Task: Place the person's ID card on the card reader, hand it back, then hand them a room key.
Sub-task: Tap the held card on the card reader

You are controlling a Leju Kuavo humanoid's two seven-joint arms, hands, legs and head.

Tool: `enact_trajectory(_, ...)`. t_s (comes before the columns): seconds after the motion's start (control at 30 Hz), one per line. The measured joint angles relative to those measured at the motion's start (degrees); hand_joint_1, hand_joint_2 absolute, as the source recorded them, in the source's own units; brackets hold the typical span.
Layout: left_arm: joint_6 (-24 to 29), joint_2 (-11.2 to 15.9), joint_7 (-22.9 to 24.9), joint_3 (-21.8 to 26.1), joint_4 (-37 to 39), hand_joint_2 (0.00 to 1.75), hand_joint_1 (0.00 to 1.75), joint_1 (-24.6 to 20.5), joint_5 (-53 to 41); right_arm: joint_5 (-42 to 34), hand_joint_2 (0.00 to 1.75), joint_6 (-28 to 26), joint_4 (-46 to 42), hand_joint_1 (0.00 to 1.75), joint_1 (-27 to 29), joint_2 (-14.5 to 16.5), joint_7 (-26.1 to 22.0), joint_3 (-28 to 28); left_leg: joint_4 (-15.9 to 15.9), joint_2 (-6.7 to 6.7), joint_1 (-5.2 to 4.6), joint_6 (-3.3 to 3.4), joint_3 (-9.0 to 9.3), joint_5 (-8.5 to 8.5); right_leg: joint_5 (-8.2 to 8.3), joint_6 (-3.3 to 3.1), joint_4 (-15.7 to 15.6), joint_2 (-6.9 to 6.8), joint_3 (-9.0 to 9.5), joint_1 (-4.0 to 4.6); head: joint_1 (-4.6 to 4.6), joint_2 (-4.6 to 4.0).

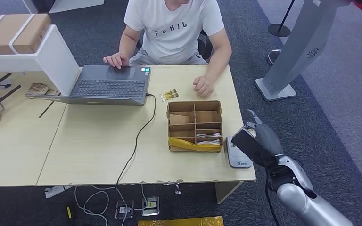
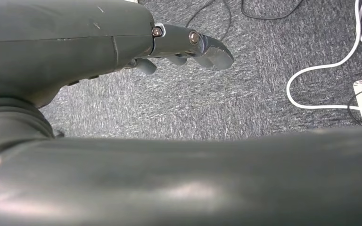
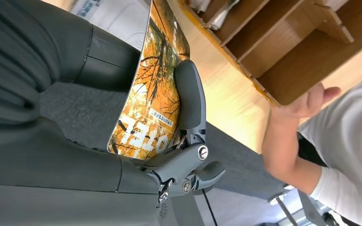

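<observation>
My right hand (image 1: pixel 259 141) hovers at the table's right edge, just above the grey-white card reader (image 1: pixel 237 158). It holds an orange card (image 3: pixel 151 94) printed with autumn trees and large letters, pinned under the thumb (image 3: pixel 189 99). A corner of the reader (image 3: pixel 108 14) shows beyond the card. The person in a white T-shirt (image 1: pixel 174 28) sits behind the table, one hand (image 1: pixel 201 86) resting on it near the box and the other on the laptop. My left hand (image 2: pixel 188 44) hangs over the carpet and holds nothing.
A cardboard box with compartments (image 1: pixel 194 125) stands left of the reader, with papers in its front slots. Small cards (image 1: pixel 169 95) lie behind it. An open laptop (image 1: pixel 108 84) with a black cable sits mid-table. A grey kiosk stand (image 1: pixel 301 47) rises at the right.
</observation>
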Motion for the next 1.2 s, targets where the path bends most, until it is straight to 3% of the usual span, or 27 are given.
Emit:
enact_trajectory(0.13,0.1,0.0,0.0,0.0,0.0,0.00,0.00,0.0,0.0,-1.8,1.75,-2.6,6.7,1.75,-0.5,2.4,-4.9,0.4,0.0,0.02,0.02,0.00,-0.01,0.00,0.00,0.00,0.0,0.00,0.00,0.02,0.00,0.00)
enact_trajectory(0.33,0.3,0.0,0.1,0.0,0.0,0.00,0.00,0.0,0.0,-3.5,1.75,-4.0,13.8,1.75,-1.3,5.5,-7.4,1.0,0.0,0.02,0.03,-0.01,-0.01,0.00,0.00,-0.01,0.0,0.01,-0.01,0.03,-0.01,0.00)
enact_trajectory(0.5,0.3,0.0,0.3,-0.1,0.0,0.00,0.00,0.0,0.0,-7.5,1.75,-7.7,25.6,1.75,-4.2,8.9,-18.0,1.1,0.0,0.10,0.04,-0.01,0.03,0.00,0.01,-0.03,0.0,0.04,0.01,0.05,0.00,0.00)
enact_trajectory(0.57,0.3,0.2,0.3,-0.1,0.0,0.00,0.00,0.0,0.1,-8.7,1.75,-8.3,30.3,1.75,-4.9,10.1,-20.2,1.1,0.0,0.08,0.04,-0.01,0.02,0.00,0.01,-0.04,0.0,0.01,0.01,0.05,0.01,0.00)
enact_trajectory(0.8,0.1,0.7,0.4,-0.1,0.0,0.00,0.00,0.1,0.2,-10.9,1.75,-9.2,38.8,1.75,-6.3,11.7,-20.7,1.0,0.0,0.13,0.04,-0.02,0.03,0.00,0.03,-0.06,0.0,0.08,0.00,0.05,0.00,0.00)
enact_trajectory(1.2,0.0,1.0,0.4,-0.1,0.0,0.00,0.00,0.1,0.7,-12.1,1.75,-9.9,43.9,1.75,-8.3,12.2,-20.8,0.8,0.0,0.22,0.04,-0.02,0.19,0.00,0.04,-0.07,0.0,0.15,0.11,0.05,0.01,0.00)
